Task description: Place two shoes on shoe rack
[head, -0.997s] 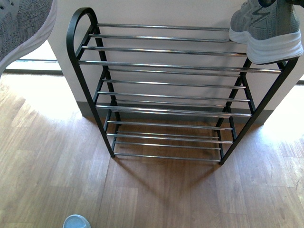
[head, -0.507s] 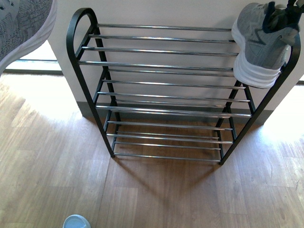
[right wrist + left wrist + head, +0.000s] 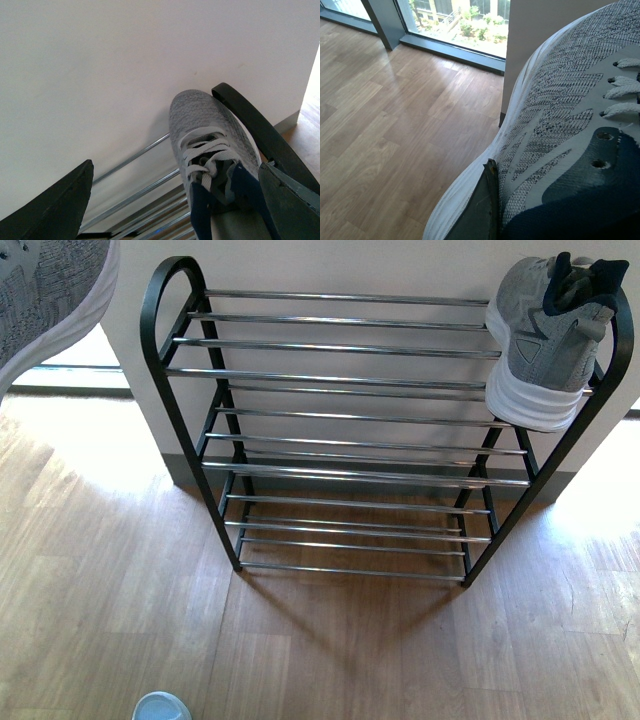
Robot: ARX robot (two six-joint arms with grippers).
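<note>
The right end effector (image 3: pixel 176 167) gapes wide and empty. Just beyond its fingertips a grey knit sneaker (image 3: pixel 545 340) lies on the shoe rack's (image 3: pixel 340 375) top tier, long axis front to back, toe to the white wall (image 3: pixel 350 265), heel overhanging the front bar. The left end effector (image 3: pixel 485 210) clamps the other grey sneaker (image 3: pixel 560 125) aloft above the wood-plank floor (image 3: pixel 120 570), with a window (image 3: pixel 465 20) beyond.

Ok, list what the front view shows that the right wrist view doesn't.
Front view only: the whole four-tier shoe rack, the wood floor, a second sneaker at the upper left, and the tip of a pale blue slide at the bottom edge. Right wrist view only: the right hand, fingers spread wide, and the laces. Both: the grey sneaker on the top bars at the rack's right end, and the pale wall.
</note>
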